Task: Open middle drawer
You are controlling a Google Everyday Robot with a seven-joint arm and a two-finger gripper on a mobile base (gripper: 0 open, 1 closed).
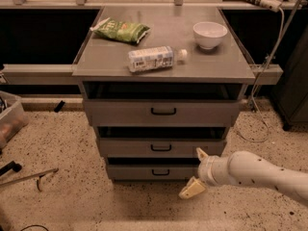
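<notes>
In the camera view, the arm (pixel 269 174) is reaching in low from the right, probably to put the gripper (pixel 196 171) at the height of the middle drawer (pixel 125 148). The drawer is sitting not pulled out, its black handle (pixel 161 147) left of the gripper. The two fingers are standing spread wide, one above the other, holding nothing. Whether the upper one is touching the drawer front, I cannot tell.

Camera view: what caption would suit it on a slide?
Open robot gripper hovers at the right end of the middle drawer, off its black handle.
</notes>
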